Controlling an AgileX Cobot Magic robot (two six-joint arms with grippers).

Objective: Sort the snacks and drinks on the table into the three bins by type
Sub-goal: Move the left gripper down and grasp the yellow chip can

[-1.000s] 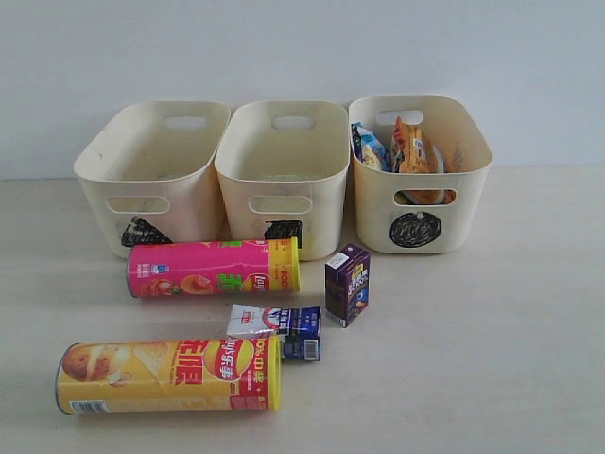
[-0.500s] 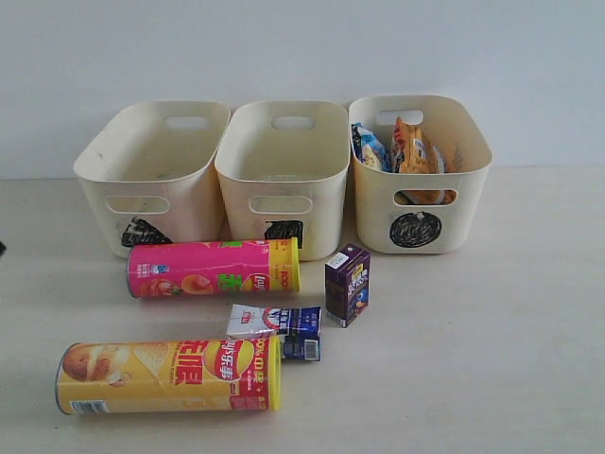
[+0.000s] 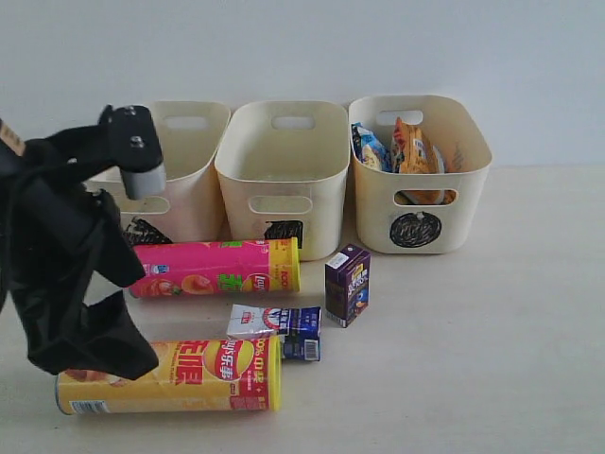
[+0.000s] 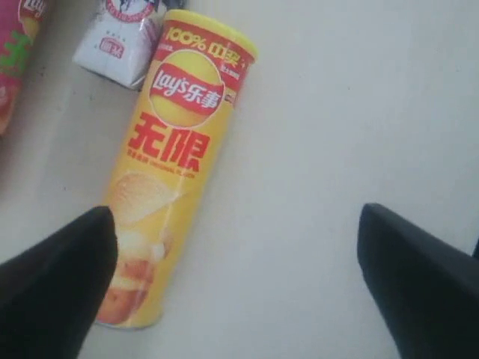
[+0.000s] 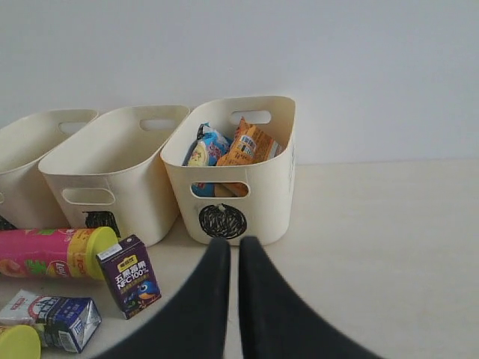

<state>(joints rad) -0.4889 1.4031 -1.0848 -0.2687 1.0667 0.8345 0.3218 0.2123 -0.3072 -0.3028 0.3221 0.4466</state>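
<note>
The yellow chip tube (image 3: 189,374) (image 4: 168,172) lies near the front, the pink tube (image 3: 213,268) behind it. A white and blue carton (image 3: 279,326) lies between them, and a purple carton (image 3: 347,284) stands to its right. My left arm (image 3: 57,246) hangs over the yellow tube's left end. The left gripper (image 4: 233,213) is open: one finger overlaps the tube's end, bare table between the fingers. My right gripper (image 5: 233,247) is shut and empty, facing the circle bin (image 5: 277,187). An orange bag (image 3: 413,147) and a blue-white bag (image 3: 371,147) sit in that bin.
Triangle bin (image 3: 194,203) and square bin (image 3: 312,189) stand left of the circle bin (image 3: 454,203), all against the white wall. The left arm hides part of the triangle bin's front. Bare table stretches right of the purple carton.
My left arm has swung into the exterior view from the left and now hangs over the yellow tube's left end. Tubes, cartons and bins have not moved.
</note>
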